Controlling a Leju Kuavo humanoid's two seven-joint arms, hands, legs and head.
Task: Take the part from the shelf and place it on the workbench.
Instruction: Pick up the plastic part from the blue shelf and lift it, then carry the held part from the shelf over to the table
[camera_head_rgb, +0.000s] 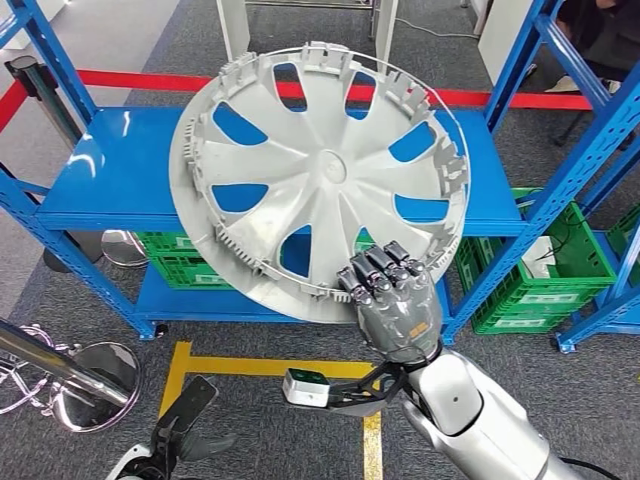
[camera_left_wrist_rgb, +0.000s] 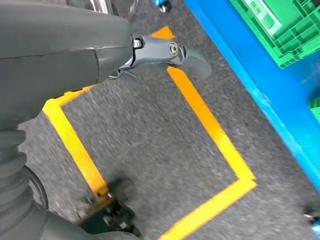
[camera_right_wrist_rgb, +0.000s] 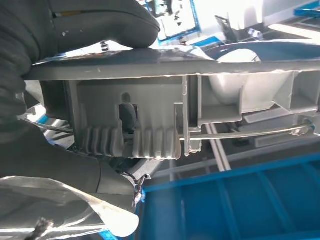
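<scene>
I see the big round silver plastic wheel cover (camera_head_rgb: 317, 180) up in the air, tipped, just above the blue metal shelf (camera_head_rgb: 113, 170). My right hand (camera_head_rgb: 392, 300) grips it at its near right rim, fingers curled over the edge. I think it could slip or swing, because I hold this wide, light cover by one small spot only. It could also bump the blue shelf post (camera_head_rgb: 558, 150) on the right when I turn away. The workbench is nowhere in my pictures, so I still have to find it. My right arm reaches up and forward, hand high. My left hand (camera_left_wrist_rgb: 166, 52) hangs low over the grey floor with yellow tape lines (camera_left_wrist_rgb: 211, 125), holding nothing, fingers loose and apart.
</scene>
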